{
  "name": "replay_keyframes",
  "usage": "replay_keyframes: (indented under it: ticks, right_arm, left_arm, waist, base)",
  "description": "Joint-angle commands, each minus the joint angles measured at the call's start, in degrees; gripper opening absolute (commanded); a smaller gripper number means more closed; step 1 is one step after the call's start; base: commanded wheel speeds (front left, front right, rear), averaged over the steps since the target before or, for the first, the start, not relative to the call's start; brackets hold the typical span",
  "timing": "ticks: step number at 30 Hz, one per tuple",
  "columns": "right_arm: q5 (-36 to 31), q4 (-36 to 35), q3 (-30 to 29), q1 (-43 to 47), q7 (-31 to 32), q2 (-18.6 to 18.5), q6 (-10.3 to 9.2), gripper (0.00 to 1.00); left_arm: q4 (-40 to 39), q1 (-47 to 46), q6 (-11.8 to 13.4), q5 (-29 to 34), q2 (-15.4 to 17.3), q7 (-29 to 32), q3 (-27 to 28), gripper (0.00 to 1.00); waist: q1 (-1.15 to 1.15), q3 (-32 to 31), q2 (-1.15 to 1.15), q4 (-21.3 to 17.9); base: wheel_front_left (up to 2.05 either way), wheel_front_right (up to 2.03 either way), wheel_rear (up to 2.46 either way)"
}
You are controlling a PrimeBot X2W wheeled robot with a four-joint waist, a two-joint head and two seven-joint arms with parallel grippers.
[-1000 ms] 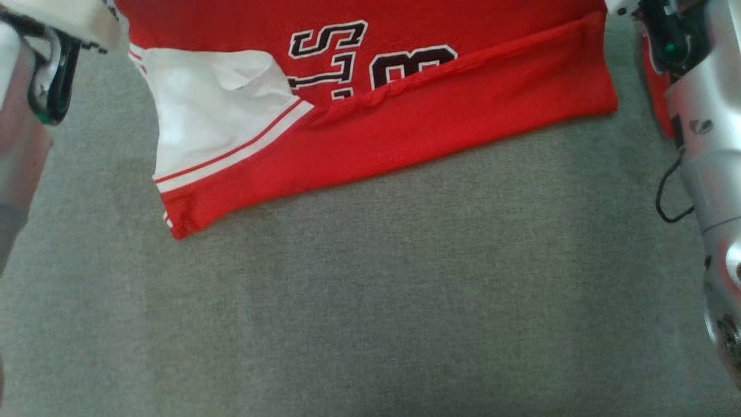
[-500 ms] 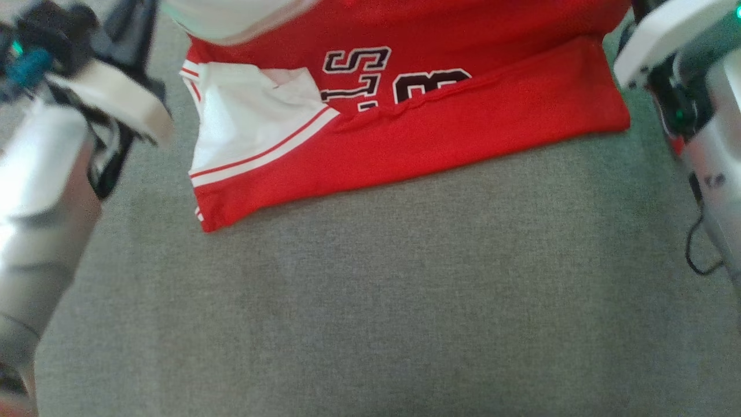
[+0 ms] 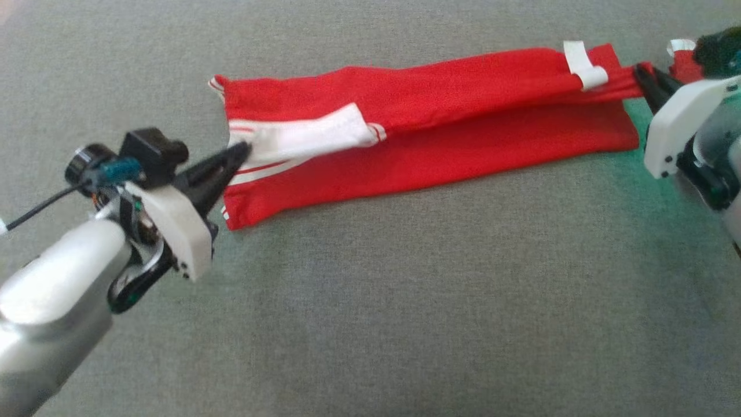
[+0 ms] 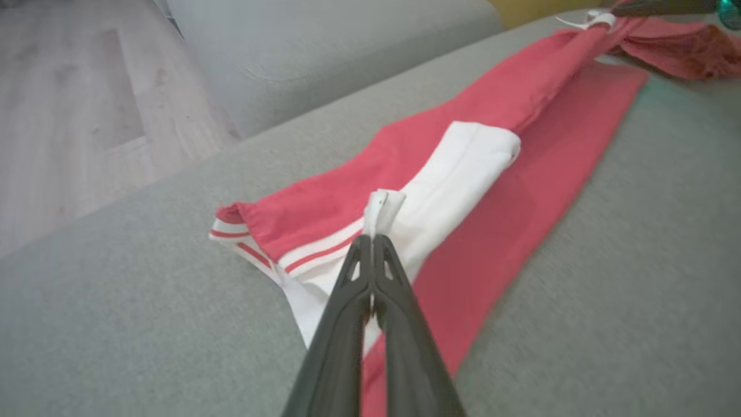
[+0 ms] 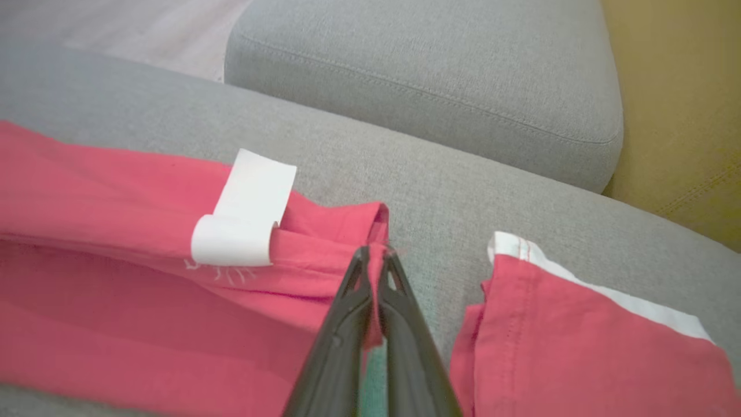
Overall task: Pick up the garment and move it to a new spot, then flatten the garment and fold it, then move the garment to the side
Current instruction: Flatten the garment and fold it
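Garment (image 3: 463, 127) lay as a long narrow red strip on the grey cushion (image 3: 405, 301), stretched between my two grippers. White label (image 3: 584, 72) taken as reference.

My right gripper (image 5: 376, 250) was clenched on a thin bunch of red edge just beside the label. My left gripper (image 4: 370, 237) was clamped on a small pinch of the white striped sleeve (image 3: 307, 136), at the strip's end farthest from the label. Both pairs of fingers were pressed together with cloth between them.

Risks, as I judged them:
- Both grips were only small bites of fabric, so any extra pull away from the label could slide cloth out of one pinch, and that end would drop slack.
- The sleeve flap sat loose on top, far from the label; dragging it could bunch it or peel the fold open.
- A loose red piece with a white edge (image 5: 579, 324) lay past my right gripper on the side away from the label — it looked outside the fold and could trail or get trapped underneath.
- Uneven release would skew the strip.
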Motion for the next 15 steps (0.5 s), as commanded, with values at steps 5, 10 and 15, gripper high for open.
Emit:
replay_keyframes:
  ticks: [5, 10, 15]
  right_arm:
    - [1.06, -1.74, 4.43, 0.97, 2.71, -3.44, -0.04, 0.00]
    - [3.17, -2.67, 6.89, 1.14, 4.97, -4.09, -0.04, 0.00]
    - [5.41, -3.91, 9.42, 0.81, 6.91, -5.38, -0.04, 0.00]
  left_arm:
    - [-9.11, -0.97, -0.04, -3.41, 7.66, 5.24, 0.58, 0.00]
    - [-10.89, -0.77, 0.24, -3.13, 9.42, 7.46, -0.23, 0.00]
    - [-11.21, -0.95, 1.14, -1.40, 9.34, 8.21, -1.26, 0.00]
  waist:
    - [0.01, -0.37, 0.00, 0.37]
    - [0.01, -0.65, 0.00, 0.05]
    - [0.01, -0.28, 0.00, -0.41]
  base:
    - [0.00, 0.00, 0.00]
    - [0.00, 0.00, 0.00]
    - [0.00, 0.00, 0.00]
